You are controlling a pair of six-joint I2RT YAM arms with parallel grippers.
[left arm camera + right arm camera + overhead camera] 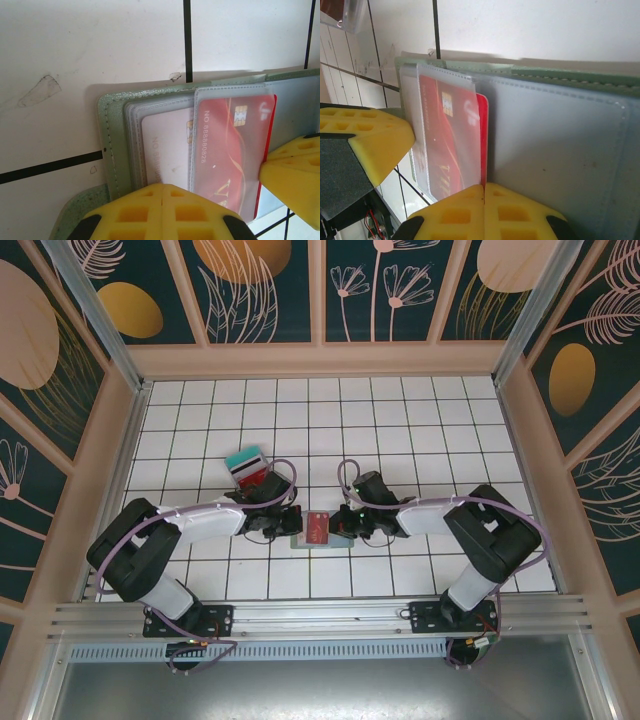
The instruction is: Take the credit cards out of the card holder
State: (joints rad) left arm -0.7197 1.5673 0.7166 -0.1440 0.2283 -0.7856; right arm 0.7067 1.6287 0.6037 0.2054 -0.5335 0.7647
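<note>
Left fingers [137, 212] closed, touching card holder [107, 135]

One card holder [107, 135] and four credit cards [318, 527]: a red card [230, 150] and a pale card [165, 145] in its sleeves, a teal card [242, 457] and a dark-striped red card [254, 478] at its ten o'clock

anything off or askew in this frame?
The red card is partly out of its clear sleeve in the card holder: one long edge pokes past the sleeve, where the right gripper seems to pinch it. Two more cards lie overlapped in a clear plastic box, up-left of the holder in the top view.
</note>
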